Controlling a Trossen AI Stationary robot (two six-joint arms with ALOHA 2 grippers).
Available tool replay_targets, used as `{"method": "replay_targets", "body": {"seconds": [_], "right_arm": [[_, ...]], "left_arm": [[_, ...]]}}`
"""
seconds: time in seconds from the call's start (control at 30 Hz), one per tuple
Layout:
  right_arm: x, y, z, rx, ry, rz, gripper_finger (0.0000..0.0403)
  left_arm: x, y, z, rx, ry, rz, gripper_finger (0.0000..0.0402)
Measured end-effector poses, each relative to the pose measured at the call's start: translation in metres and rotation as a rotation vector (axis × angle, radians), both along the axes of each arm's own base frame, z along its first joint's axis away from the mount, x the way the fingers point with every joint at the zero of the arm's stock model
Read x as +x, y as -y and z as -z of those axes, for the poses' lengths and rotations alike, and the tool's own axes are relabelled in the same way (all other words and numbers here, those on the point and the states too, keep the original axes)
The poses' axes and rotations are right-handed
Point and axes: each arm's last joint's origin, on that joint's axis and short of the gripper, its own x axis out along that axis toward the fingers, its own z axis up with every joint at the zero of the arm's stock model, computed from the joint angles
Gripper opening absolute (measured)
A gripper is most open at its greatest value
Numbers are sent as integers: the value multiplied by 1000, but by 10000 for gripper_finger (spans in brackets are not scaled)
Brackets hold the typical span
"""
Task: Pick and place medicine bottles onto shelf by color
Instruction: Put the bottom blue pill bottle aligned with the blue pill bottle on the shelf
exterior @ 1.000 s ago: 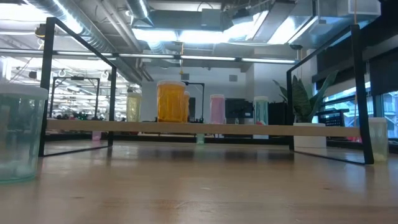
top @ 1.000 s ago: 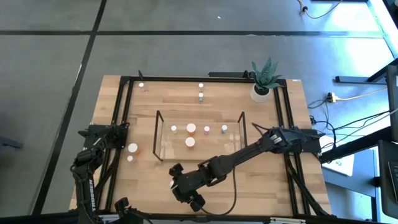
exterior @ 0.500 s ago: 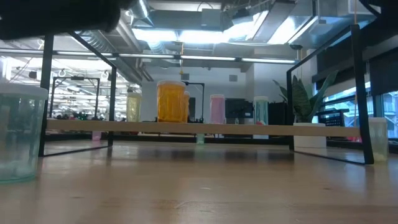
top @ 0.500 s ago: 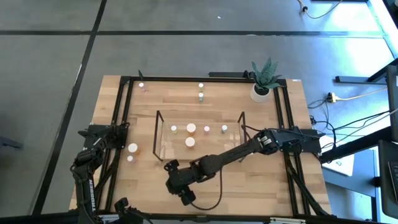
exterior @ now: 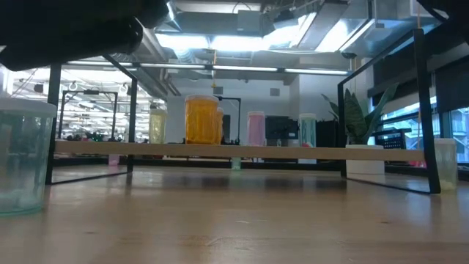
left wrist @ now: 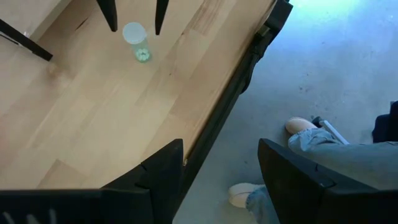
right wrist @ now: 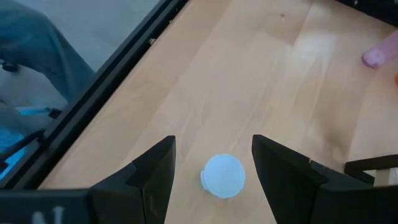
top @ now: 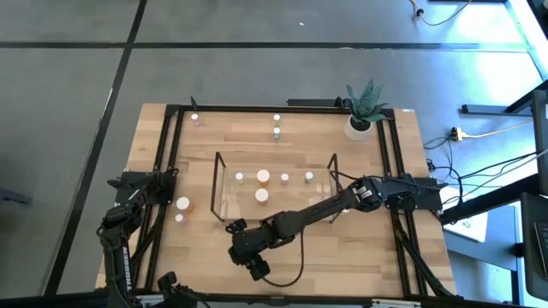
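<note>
Because the right arm lies over it in the high view, the white-capped bottle (right wrist: 222,176) shows only from the wrist cameras and in the low view, cap upward, its body tinted green.

- Right end effector (right wrist: 213,146): fingers well apart, empty. The white-capped bottle stands on the desk (right wrist: 292,74) between them, with no contact visible on either side.
- Pink bottle (right wrist: 379,55): on the desk ahead of this end effector, well apart, cut off at the frame edge.
- Shelf (top: 274,184): beyond the right end effector, towards the desk's far side, carrying five bottles. The low view makes out an orange bottle (exterior: 201,119), a pink one (exterior: 255,128) and a green one (exterior: 306,130) in a row.
- Green-tinted bottle (exterior: 22,158): in the low view, cut off at the edge, below a dark arm section; it is the white-capped bottle.
- Left end effector (left wrist: 221,149): fingers apart, empty, waiting over the desk's edge rail. The same green bottle (left wrist: 135,40) stands on the desk well ahead of it.
- Person: only a trouser leg (left wrist: 348,155) and shoes (left wrist: 303,127) show, on the floor beside the desk.
</note>
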Motion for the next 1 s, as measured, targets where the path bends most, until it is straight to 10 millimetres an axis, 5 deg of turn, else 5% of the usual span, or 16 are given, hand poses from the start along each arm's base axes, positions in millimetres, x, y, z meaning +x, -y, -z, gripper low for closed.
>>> {"method": "replay_targets", "body": {"seconds": [1.0], "right_arm": [[4,2,31,-37,-60,8,214]], "left_arm": [[0,0,0,0,0,0,202]]}}
